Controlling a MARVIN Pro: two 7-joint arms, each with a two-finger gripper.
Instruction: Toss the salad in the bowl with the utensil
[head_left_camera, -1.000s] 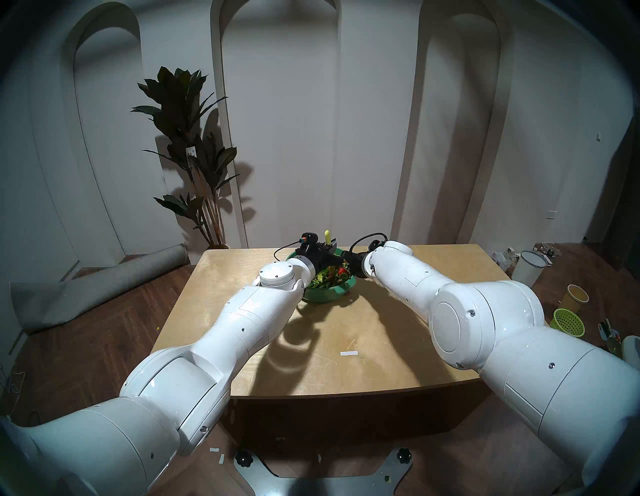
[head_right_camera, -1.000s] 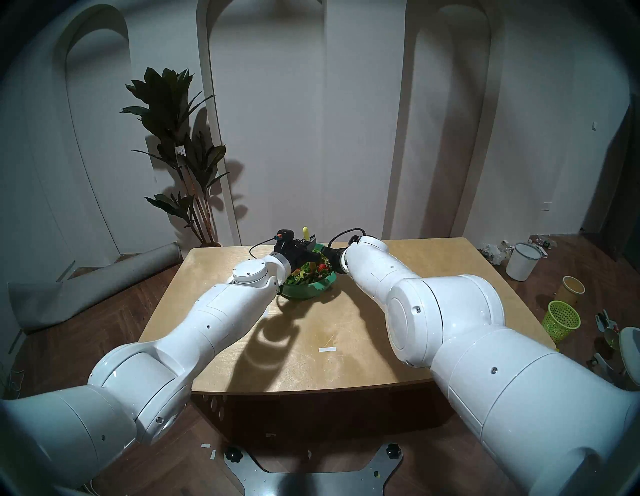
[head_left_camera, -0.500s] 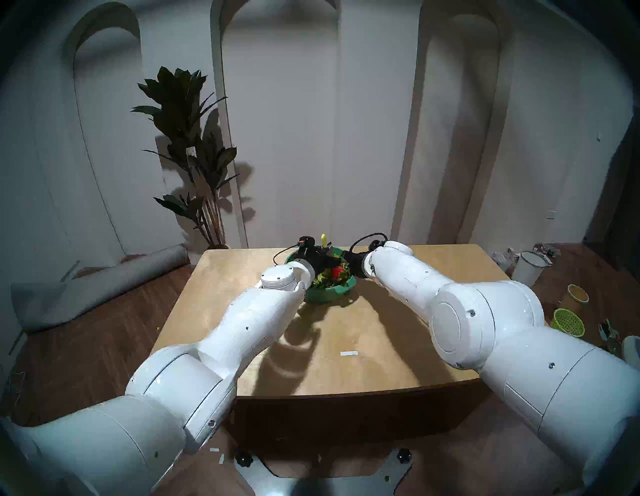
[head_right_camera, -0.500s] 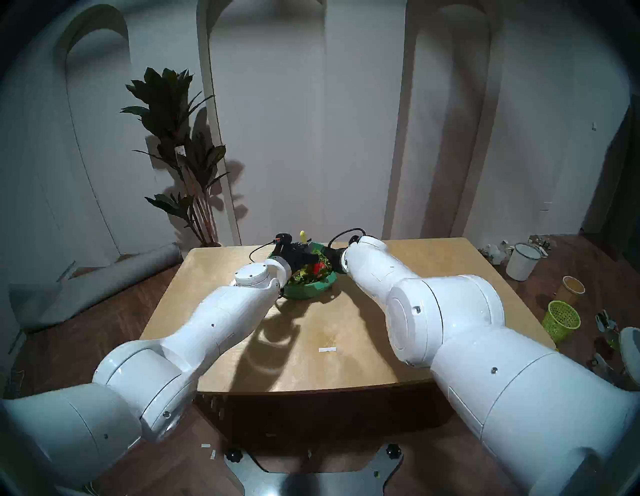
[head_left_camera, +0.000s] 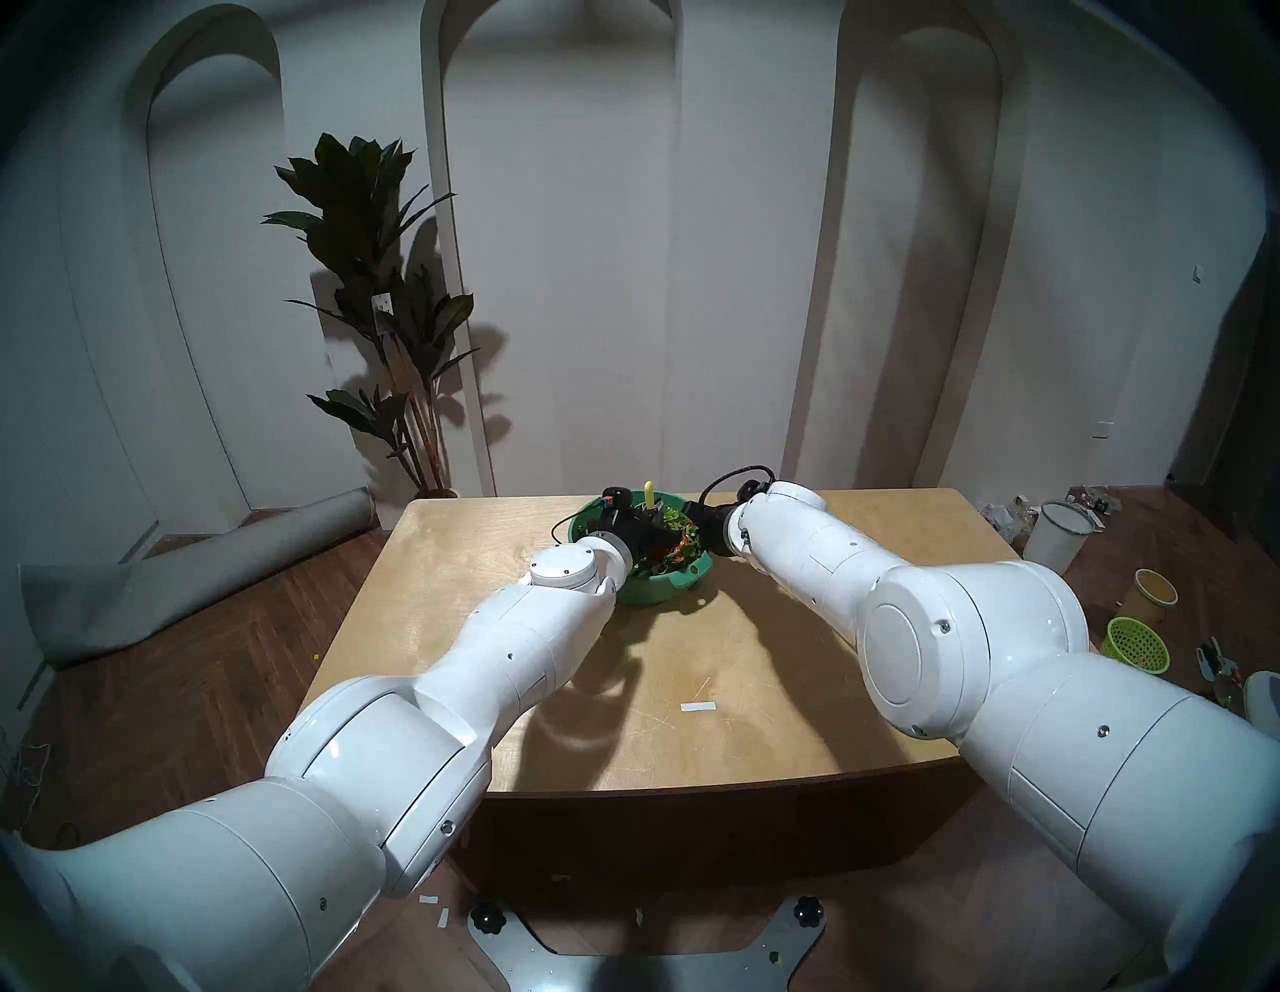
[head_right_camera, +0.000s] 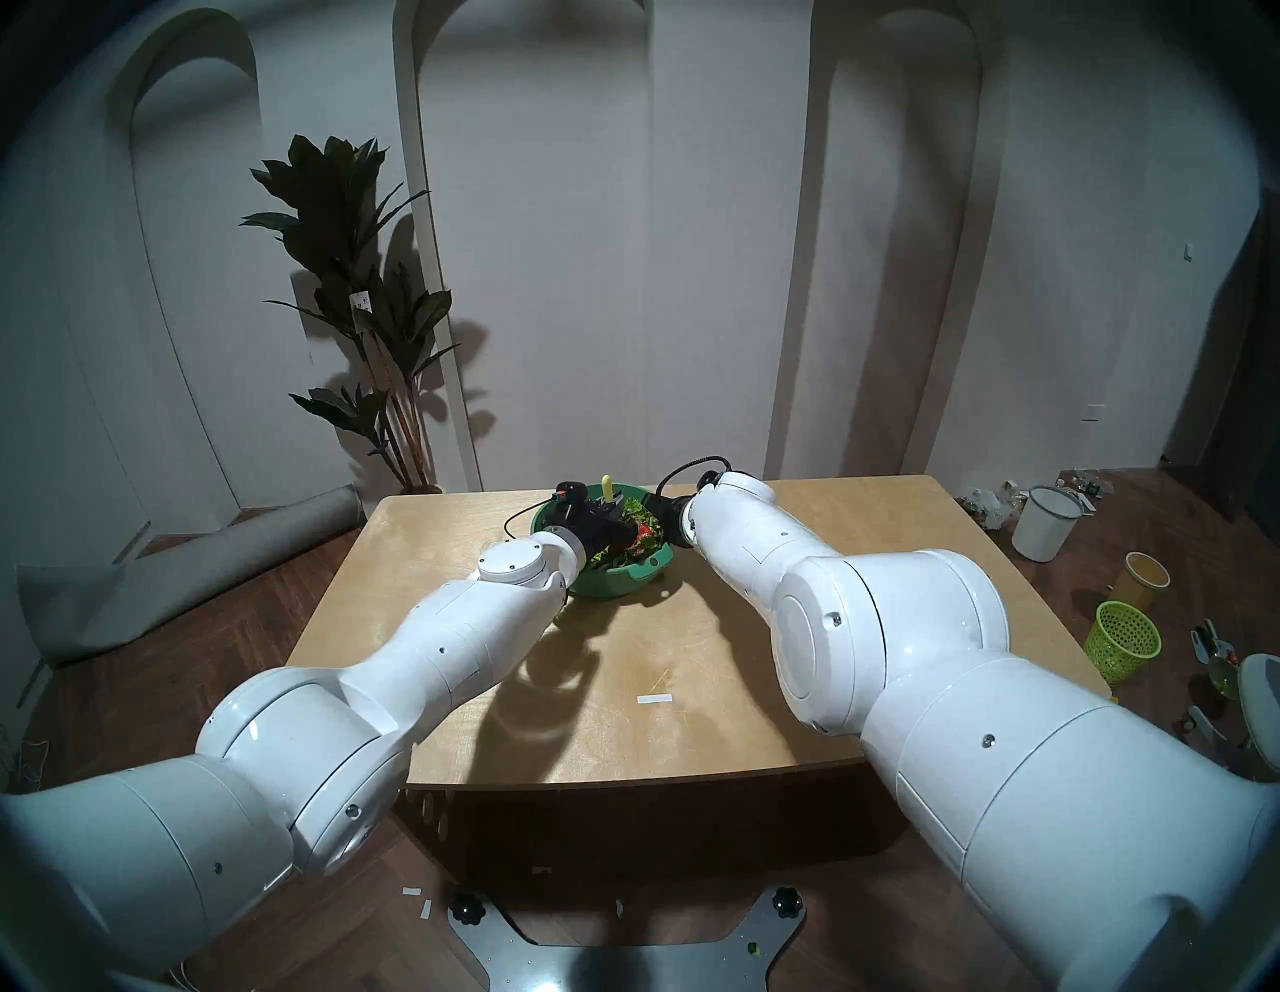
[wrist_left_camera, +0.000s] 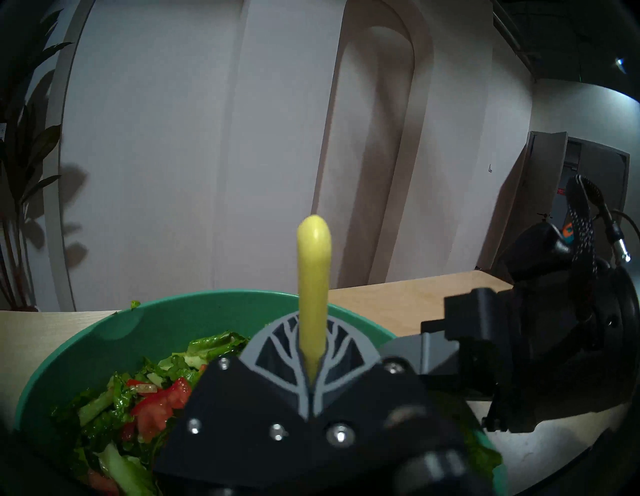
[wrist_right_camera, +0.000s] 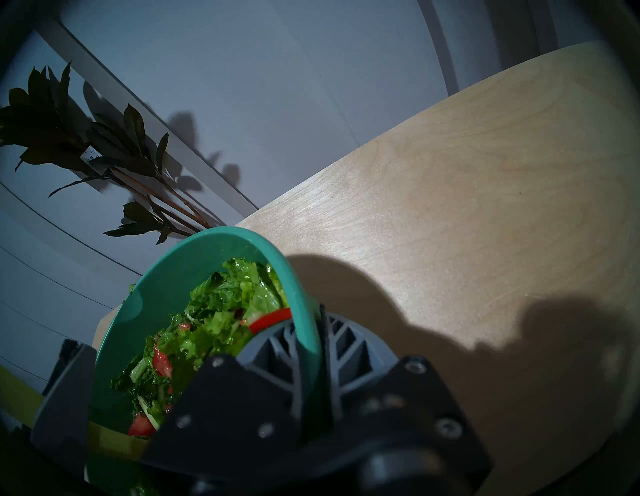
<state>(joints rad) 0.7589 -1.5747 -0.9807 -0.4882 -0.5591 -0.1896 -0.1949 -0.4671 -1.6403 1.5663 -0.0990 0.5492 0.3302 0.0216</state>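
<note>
Left pincer (wrist_left_camera: 313, 377) clamped on utensil (wrist_left_camera: 313, 287), yellow-green handle gripped between grey ribbed fingers (wrist_left_camera: 277, 350), rounded handle end sticking straight up above them. Lower part of utensil hidden behind pincer body, cannot tell how deep in salad. Hovering over bowl (head_left_camera: 654, 589), reaching in from near-left side, pointing roughly level.

Right pincer (wrist_right_camera: 311, 350) clamped on bowl rim (wrist_right_camera: 301, 304), one finger inside wall, other outside, at right side of bowl. Pointing down at a slant in head view.

Bowl teal-green, on surface (head_left_camera: 762, 658), toward far edge, about mid-width, slightly left of centre. Small tab on near-right of rim. Looks tipped a bit, near side lower; not certain.

Salad (wrist_left_camera: 138, 408) inside bowl: chopped green leaves, red tomato pieces (wrist_right_camera: 161, 362), a few pale bits. One leaf scrap on far rim.

Small white strip (head_left_camera: 697, 706) on surface, toward near edge, well apart from bowl.

Off surface: potted plant (head_left_camera: 388, 291) by back wall left, grey roll (head_left_camera: 201, 575) on floor left, lime-green mesh basket (head_left_camera: 1136, 644), white bucket (head_left_camera: 1056, 537) on floor right.
</note>
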